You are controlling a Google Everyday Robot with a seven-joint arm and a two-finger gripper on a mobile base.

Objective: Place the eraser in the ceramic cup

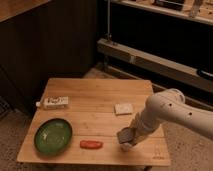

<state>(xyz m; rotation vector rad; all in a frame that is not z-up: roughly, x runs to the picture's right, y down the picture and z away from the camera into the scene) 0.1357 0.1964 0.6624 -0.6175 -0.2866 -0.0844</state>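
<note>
Guessing the eraser (123,108) right of the green plate (53,135) is light and grippy, pinch its sides; gripper (126,143) sits right of the plate too, state unclear.

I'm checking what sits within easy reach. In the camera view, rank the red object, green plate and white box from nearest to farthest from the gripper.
The gripper is high over the front right of the table.
1. Red object: picture-left of it, near the front edge.
2. Green plate: front left corner.
3. White box: left edge, further back.
</note>
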